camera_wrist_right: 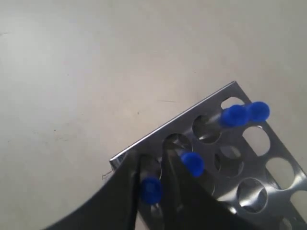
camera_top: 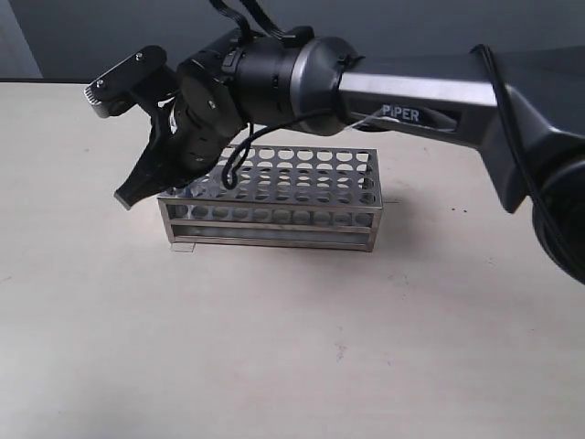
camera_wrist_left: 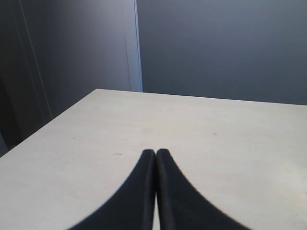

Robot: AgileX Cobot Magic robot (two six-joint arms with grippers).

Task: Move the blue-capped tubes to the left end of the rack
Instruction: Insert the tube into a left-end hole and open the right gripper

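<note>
The steel rack (camera_top: 274, 197) stands mid-table. My right arm reaches across it, and my right gripper (camera_top: 137, 187) hangs over its left end, hiding the tubes in the exterior view. In the right wrist view, four blue-capped tubes stand at a corner of the rack (camera_wrist_right: 249, 172). One tube (camera_wrist_right: 151, 189) sits in the corner hole between the fingers of my right gripper (camera_wrist_right: 152, 160), which is shut on it. A second tube (camera_wrist_right: 193, 163) stands just beside one finger, and two more tubes (camera_wrist_right: 233, 116) (camera_wrist_right: 259, 111) stand close together along the rack's end. My left gripper (camera_wrist_left: 156, 152) is shut and empty.
The pale table (camera_top: 292, 347) stretches in front of the rack. My left gripper hovers over bare table near a far corner (camera_wrist_left: 98, 91), with a dark wall (camera_wrist_left: 220, 48) behind. The black right arm (camera_top: 411, 96) spans the space above the rack.
</note>
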